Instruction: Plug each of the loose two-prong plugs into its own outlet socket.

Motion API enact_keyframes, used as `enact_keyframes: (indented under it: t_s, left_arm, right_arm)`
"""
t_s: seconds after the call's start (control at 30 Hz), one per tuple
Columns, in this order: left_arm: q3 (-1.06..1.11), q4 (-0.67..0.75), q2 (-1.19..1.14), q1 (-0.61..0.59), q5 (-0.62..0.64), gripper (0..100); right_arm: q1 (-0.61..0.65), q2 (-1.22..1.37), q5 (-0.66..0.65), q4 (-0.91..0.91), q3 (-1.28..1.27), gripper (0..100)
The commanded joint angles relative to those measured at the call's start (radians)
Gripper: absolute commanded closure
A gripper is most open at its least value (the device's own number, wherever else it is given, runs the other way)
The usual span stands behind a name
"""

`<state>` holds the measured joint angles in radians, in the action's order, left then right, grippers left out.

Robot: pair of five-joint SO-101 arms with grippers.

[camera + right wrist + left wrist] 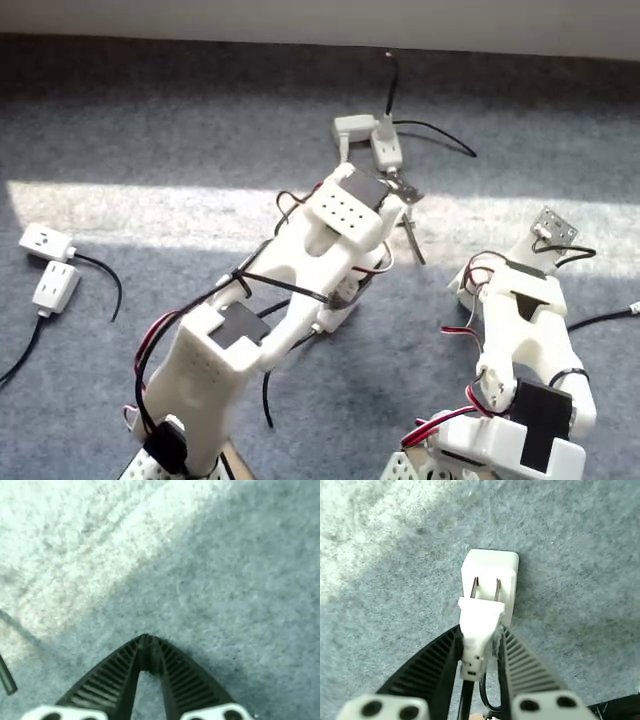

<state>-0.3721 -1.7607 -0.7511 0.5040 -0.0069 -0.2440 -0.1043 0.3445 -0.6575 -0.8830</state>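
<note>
- Black ribbed fingers (520,665) of the left gripper (480,640) sit closest to the left wrist lens, pressed narrow around a white plug (479,622). Their tips are in view on either side of the plug body.
- Both prongs (496,589) are bare and in plain sight, lying over the face of a white socket block (492,562) on the grey carpet (580,580). Any slots in that block are too hard to make out, and so is whether the prong tips touch it.
- Behind the plug, its black cord (485,700) loops back between the fingers and is cut off at the frame edge.
- From the right wrist, the right gripper (148,645) is pinched together at the tips with nothing between them, just above the carpet. A dark cord (5,677) is clipped by the frame edge.
- From above, the left arm (300,270) stretches to the far middle of the carpet and covers its own gripper. Two white pieces (386,150) lie just past its end with black cords running off. Which is plug and which is socket cannot be told from there.
- The right arm (520,320) is folded near its base, well apart from those pieces.
- Far off to the left, a pair of white blocks (45,242) lies close together, each trailing a black cord. One cord is cut off at the edge.
</note>
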Motion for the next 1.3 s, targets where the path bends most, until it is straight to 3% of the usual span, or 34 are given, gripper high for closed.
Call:
enact_keyframes:
  t_s: [0.0,0.17,0.37,0.53,0.73,1.13,1.27]
  left_arm:
    - [0.196,-0.011,0.104,-0.070,-0.026,99]
    - [0.236,-0.012,0.280,-0.045,-0.025,99]
    - [0.358,-0.009,0.320,-0.018,-0.026,99]
    - [0.225,-0.009,0.394,-0.051,-0.026,97]
    - [0.107,-0.009,0.587,-0.042,-0.026,79]
    - [-0.143,-0.008,0.780,-0.050,-0.021,79]
    - [-0.285,-0.008,0.869,-0.084,-0.008,79]
  right_arm:
    - [-0.013,0.001,0.008,-0.005,0.036,99.1]
    - [-0.013,-0.001,0.008,-0.005,0.035,99.1]
    - [-0.015,-0.001,0.008,-0.005,0.035,99.1]
    - [-0.013,-0.001,0.008,-0.005,0.033,99.1]
    - [-0.013,-0.001,0.008,-0.005,0.035,99.1]
    - [0.008,-0.007,-0.020,-0.010,0.028,98.5]
    - [0.010,-0.008,-0.066,-0.036,0.036,90.2]
